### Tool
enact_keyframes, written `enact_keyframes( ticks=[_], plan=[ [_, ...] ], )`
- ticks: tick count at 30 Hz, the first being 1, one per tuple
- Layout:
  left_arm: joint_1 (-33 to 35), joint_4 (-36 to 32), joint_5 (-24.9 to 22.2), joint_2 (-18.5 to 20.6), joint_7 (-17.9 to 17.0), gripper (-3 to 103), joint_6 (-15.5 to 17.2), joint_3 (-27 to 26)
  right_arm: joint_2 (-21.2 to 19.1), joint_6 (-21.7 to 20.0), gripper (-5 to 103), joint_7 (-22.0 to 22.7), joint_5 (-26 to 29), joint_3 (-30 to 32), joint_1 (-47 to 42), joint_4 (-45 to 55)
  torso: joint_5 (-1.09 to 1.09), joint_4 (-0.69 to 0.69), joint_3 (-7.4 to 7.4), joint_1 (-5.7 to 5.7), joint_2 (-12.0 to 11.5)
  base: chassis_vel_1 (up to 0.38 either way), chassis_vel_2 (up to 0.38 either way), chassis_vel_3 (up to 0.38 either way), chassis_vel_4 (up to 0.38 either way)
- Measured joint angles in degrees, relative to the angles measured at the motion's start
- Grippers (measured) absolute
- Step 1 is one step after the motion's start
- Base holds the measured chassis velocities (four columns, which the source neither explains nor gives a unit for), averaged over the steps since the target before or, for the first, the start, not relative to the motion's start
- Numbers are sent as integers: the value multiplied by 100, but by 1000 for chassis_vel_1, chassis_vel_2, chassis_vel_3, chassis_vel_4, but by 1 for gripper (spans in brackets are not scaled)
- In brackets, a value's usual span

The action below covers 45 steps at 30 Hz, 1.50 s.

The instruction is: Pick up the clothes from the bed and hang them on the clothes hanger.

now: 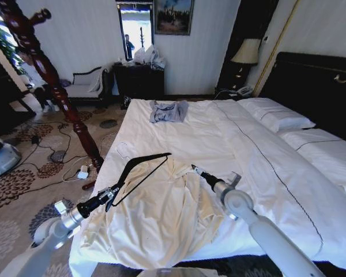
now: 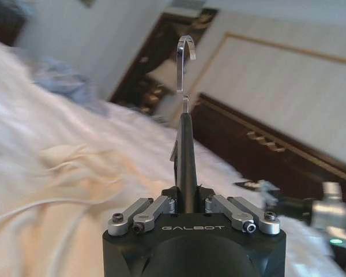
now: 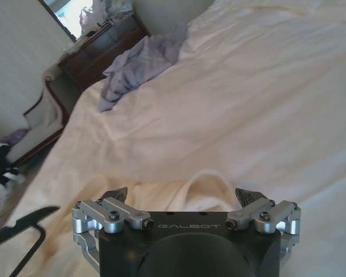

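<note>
The left gripper (image 1: 108, 195) is shut tight on a black hanger (image 1: 139, 171). It holds the hanger up over the near left corner of the bed (image 1: 259, 173). In the left wrist view, the hanger's dark stem runs up from between the closed fingers, and its silver hook (image 2: 184, 60) is at the far end.

The right gripper (image 3: 183, 199) has its two fingers spread wide apart. It holds nothing. It sits low over the clothes (image 1: 161, 216), and a soft fold of the cream cloth pokes up right between the fingers.

The clothes lie bunched up on the near edge of the bed, and part of them hangs down over the side. One end of the black hanger is just above the cloth. A small grey-blue garment (image 1: 168, 111) lies near the far edge of the bed, well apart from the clothes.

The tall red-brown clothes hanger (image 1: 57, 86) stands on the floor beside the left edge of the bed.

What could go wrong? The cloth is soft and slippery. If the right gripper pinches only a thin fold, I think the clothes could slide off the edge onto the floor. The hanger could also snag the cloth or twist in the grip.
</note>
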Motion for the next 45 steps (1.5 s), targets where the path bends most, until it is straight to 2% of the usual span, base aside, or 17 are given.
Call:
enact_keyframes(
  ticks=[1, 3, 7, 11, 15, 19, 22, 23, 26, 27, 29, 33, 34, 38, 40, 41, 45],
  plan=[
    [0, 0, 0, 0, 0, 17, 0, 0, 0, 0, 100, 0, 0, 0, 0, 0, 0, 0, 0, 0, 0, 0, 0, 0, 0],
    [-59, -97, -90, -2, -281, 17, 2, 90, 60, 0, 100, 0, -106, -39, 201, -289, -1, -1, 0, 0, 0, 0, 0, 0, 0],
    [-119, -154, -107, 1, -300, 17, 29, 188, 119, -70, 100, 35, -109, -55, 410, -664, 0, -1, 0, 1, 0, 0, 0, 0, 0],
    [-169, -154, -68, 82, -138, 17, 46, 304, 141, -161, 103, 44, 3, 27, 467, -949, 0, 0, 0, 0, 0, 0, 0, 0, 0],
    [-56, -145, -62, 236, 115, 17, 54, 296, 146, -190, 97, -132, -41, 158, 371, -1103, 1, -4, 0, 1, 0, 0, 0, 0, 0],
    [119, -89, 30, 298, 376, 17, 56, 184, 188, -231, 93, -260, -134, 150, 393, -1289, 1, 3, 0, 0, 0, 0, 0, 0, 0],
    [136, -82, 68, 313, 504, 17, 56, 213, 259, -257, 78, -286, -169, 138, 437, -1486, -1, -2, 0, 0, 0, 0, 0, 0, 0],
    [136, -82, 68, 313, 504, 17, 56, 213, 259, -257, 78, -286, -169, 138, 437, -1486, -1, -2, 0, 0, 0, 0, 0, 0, 0],
    [104, -111, 69, 357, 533, 17, 56, 232, 329, -261, 61, -336, -189, 130, 495, -1681, 0, -1, 0, 0, 0, 0, 0, 0, 0],
    [104, -111, 69, 357, 533, 17, 56, 232, 329, -261, 61, -336, -189, 130, 495, -1681, 0, -1, 0, 0, 0, 0, 0, 0, 0],
    [91, -134, 56, 426, 559, 17, 56, 227, 360, -260, 50, -379, -207, 130, 520, -1775, 0, 0, 0, 0, 0, 0, 0, 0, 0],
    [86, -121, 59, 441, 577, 17, 56, 222, 365, -260, 40, -400, -226, 133, 509, -1791, 1, -1, 0, 0, 0, 0, 0, 0, 0],
    [88, -104, 86, 435, 584, 17, 56, 223, 360, -260, 31, -427, -242, 137, 484, -1789, 0, -1, 0, 0, 0, 0, 0, 0, 0],
    [113, -80, 178, 409, 613, 17, 43, 227, 350, -243, 38, -610, -308, 148, 442, -1782, -1, -1, 0, 0, 0, 0, 0, 0, 0],
    [124, -65, 192, 411, 619, 17, 39, 204, 366, -199, 48, -786, -374, 147, 446, -1811, -1, -1, 0, 0, 0, 0, 0, 0, 0],
    [126, -60, 192, 420, 620, 17, 38, 179, 382, -172, 48, -892, -420, 140, 460, -1838, -1, -1, 0, 0, 0, 0, 0, 0, 0],
    [130, -58, 167, 457, 620, 17, 31, 102, 411, -127, 65, -1294, -672, 80, 520, -1960, 0, 1, 0, 0, 0, 0, 0, 0, 0]
  ],
)
